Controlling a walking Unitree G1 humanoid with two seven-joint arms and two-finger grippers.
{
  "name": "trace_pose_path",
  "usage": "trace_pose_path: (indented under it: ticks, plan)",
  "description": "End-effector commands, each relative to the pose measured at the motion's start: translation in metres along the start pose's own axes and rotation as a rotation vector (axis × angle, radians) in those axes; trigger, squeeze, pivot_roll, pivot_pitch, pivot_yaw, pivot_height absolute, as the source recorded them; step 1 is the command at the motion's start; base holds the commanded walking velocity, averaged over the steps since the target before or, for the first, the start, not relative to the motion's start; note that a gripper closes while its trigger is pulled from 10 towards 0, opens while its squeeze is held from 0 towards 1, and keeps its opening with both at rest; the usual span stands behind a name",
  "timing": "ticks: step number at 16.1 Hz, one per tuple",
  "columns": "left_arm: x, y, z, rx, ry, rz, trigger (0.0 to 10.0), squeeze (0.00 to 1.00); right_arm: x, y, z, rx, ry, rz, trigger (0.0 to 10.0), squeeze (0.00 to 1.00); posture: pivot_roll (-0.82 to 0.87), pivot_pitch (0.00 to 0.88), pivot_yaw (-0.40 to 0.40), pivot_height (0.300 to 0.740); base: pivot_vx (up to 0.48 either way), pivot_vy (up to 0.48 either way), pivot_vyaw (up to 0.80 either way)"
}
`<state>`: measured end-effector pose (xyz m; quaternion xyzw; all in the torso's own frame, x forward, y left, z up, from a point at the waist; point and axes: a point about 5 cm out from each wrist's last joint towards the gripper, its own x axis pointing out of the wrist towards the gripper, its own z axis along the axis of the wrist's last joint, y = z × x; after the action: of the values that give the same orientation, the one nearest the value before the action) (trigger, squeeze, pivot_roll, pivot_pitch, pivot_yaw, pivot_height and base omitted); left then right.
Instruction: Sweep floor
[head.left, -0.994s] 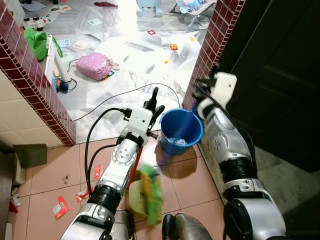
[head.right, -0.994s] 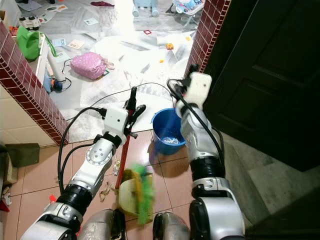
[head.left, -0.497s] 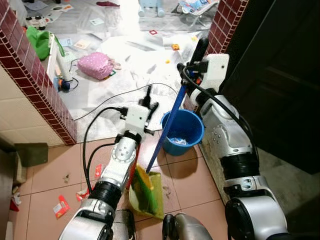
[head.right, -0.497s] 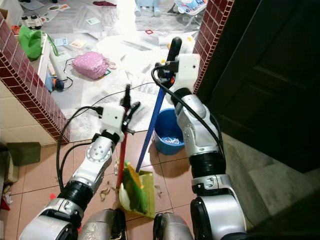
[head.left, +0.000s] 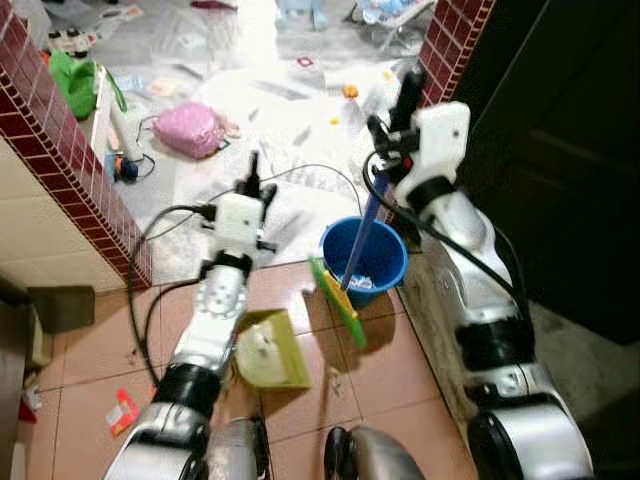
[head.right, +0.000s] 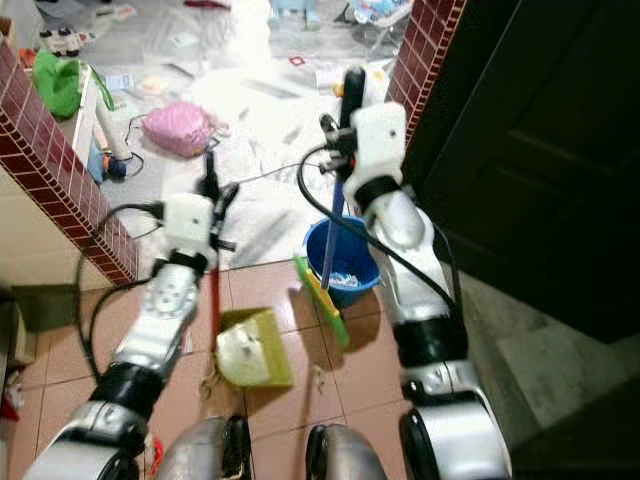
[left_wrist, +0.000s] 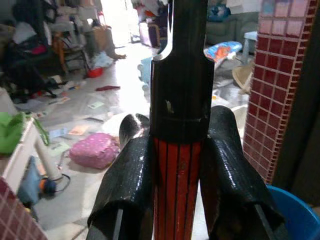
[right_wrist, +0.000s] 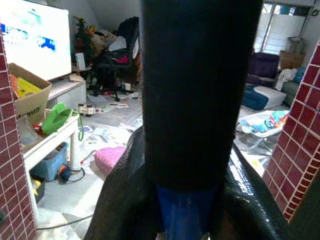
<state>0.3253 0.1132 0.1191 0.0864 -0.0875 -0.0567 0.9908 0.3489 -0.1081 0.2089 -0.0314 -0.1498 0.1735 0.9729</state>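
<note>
A thick black broom handle (right_wrist: 200, 90) runs down the middle, turning blue lower down, with the right gripper (right_wrist: 187, 200) closed around that blue part, one black finger (right_wrist: 125, 200) on each side. Behind the handle, to one side, stands a white table (right_wrist: 50, 142) with a green bag (right_wrist: 57, 117) on it; a pink bag (right_wrist: 107, 157) lies on the littered floor beside the table. A red brick pillar (right_wrist: 295, 150) rises on the handle's other side.

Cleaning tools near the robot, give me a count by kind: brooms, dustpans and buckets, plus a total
Brooms: 1, the blue-handled broom held by the right gripper
Dustpans: 1, the yellow-green dustpan, its red handle held by the left gripper
Buckets: 1, the blue bucket
Total: 3
</note>
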Motion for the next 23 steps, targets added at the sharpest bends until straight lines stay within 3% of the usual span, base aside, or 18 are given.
trace_pose_path:
  ticks: [1, 4, 6, 8, 11, 14, 15, 20, 22, 23]
  plan:
    - [0.0, -0.003, 0.014, 0.016, -0.054, -0.029, 10.0, 0.0, -0.001, 0.004, 0.012, -0.044, -0.066, 0.033, 10.0, 0.0, -0.03, 0.131, -0.07, 0.74, 0.0, 0.0, 0.0]
    - [-0.013, -0.013, 0.007, 0.0, 0.016, -0.15, 10.0, 0.0, -0.011, 0.009, -0.003, -0.077, 0.016, 0.064, 10.0, 0.0, -0.02, 0.14, -0.064, 0.74, 0.0, 0.0, 0.0]
    - [-0.015, -0.023, 0.0, -0.001, 0.088, -0.222, 10.0, 0.0, -0.016, 0.017, -0.022, -0.057, 0.15, 0.116, 10.0, 0.0, -0.03, 0.142, -0.061, 0.74, 0.0, 0.0, 0.0]
    - [-0.014, -0.031, 0.0, -0.005, 0.11, -0.262, 10.0, 0.0, -0.019, 0.018, -0.032, -0.046, 0.209, 0.11, 10.0, 0.0, -0.03, 0.142, -0.06, 0.74, 0.0, 0.0, 0.0]
    - [-0.016, -0.05, -0.011, -0.063, 0.23, -0.326, 10.0, 0.0, -0.023, 0.009, -0.052, 0.073, 0.386, -0.075, 10.0, 0.0, -0.04, 0.143, -0.062, 0.74, 0.0, 0.0, 0.0]
    - [-0.025, -0.061, -0.017, -0.104, 0.314, -0.408, 10.0, 0.0, -0.023, -0.003, -0.058, 0.111, 0.441, -0.214, 10.0, 0.0, -0.04, 0.143, -0.063, 0.74, 0.0, 0.0, 0.0]
    - [-0.033, -0.068, -0.019, -0.097, 0.349, -0.493, 10.0, 0.0, -0.022, -0.009, -0.058, 0.104, 0.45, -0.276, 10.0, 0.0, -0.04, 0.143, -0.064, 0.74, 0.0, 0.0, 0.0]
    - [-0.04, -0.062, -0.021, -0.064, 0.41, -0.541, 10.0, 0.0, -0.016, -0.015, -0.054, 0.096, 0.414, -0.36, 10.0, 0.0, -0.02, 0.137, -0.067, 0.74, 0.0, 0.0, 0.0]
    - [-0.041, -0.06, -0.021, -0.095, 0.435, -0.528, 10.0, 0.0, -0.011, -0.012, -0.052, 0.165, 0.388, -0.401, 10.0, 0.0, -0.02, 0.136, -0.068, 0.74, 0.0, 0.0, 0.0]
    - [-0.041, -0.06, -0.022, -0.103, 0.449, -0.521, 10.0, 0.0, -0.001, -0.011, -0.044, 0.251, 0.325, -0.431, 10.0, 0.0, -0.02, 0.133, -0.068, 0.74, 0.0, 0.0, 0.0]
